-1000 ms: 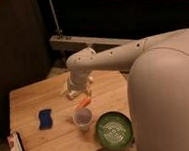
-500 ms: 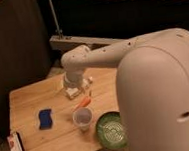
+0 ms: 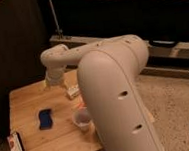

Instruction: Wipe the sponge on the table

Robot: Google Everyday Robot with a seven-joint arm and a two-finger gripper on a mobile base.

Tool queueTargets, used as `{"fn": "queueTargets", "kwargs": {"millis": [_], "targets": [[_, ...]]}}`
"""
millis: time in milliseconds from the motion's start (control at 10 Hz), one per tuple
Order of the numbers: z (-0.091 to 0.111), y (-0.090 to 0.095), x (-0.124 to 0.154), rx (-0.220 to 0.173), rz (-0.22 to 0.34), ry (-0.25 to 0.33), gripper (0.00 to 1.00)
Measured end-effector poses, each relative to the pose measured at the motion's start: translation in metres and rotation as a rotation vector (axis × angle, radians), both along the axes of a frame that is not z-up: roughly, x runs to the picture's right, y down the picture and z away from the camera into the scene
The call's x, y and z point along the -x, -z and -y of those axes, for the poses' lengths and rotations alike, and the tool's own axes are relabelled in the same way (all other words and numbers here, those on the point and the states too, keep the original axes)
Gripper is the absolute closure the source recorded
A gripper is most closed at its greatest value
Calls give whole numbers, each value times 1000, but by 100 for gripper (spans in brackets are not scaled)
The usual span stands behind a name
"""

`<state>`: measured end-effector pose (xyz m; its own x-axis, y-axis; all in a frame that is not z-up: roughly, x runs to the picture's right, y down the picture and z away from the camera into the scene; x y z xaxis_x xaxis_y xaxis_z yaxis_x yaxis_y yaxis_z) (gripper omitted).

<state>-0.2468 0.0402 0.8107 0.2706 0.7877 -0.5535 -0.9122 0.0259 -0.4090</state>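
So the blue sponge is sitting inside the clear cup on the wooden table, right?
No. The sponge lies flat on the table, beside the cup and apart from it; the camera view shows that. The gripper hangs over the table's far side, away from the sponge.

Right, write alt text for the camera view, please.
A white robot arm reaches over a wooden table, its gripper near the far edge, apart from a blue sponge. A clear cup and black-and-red device sit nearby.
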Motion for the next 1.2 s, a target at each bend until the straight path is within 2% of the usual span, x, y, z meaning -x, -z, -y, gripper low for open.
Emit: {"fn": "queueTargets", "kwargs": {"millis": [200,400,600,900,1200], "targets": [[-20,1,35,28,33,72,20],[-44,10,44,39,34,137,20],[-65,16,39,44,18,182,20],[-97,0,40,75,27,194,20],[-113,-6,48,73,51,198,20]]}}
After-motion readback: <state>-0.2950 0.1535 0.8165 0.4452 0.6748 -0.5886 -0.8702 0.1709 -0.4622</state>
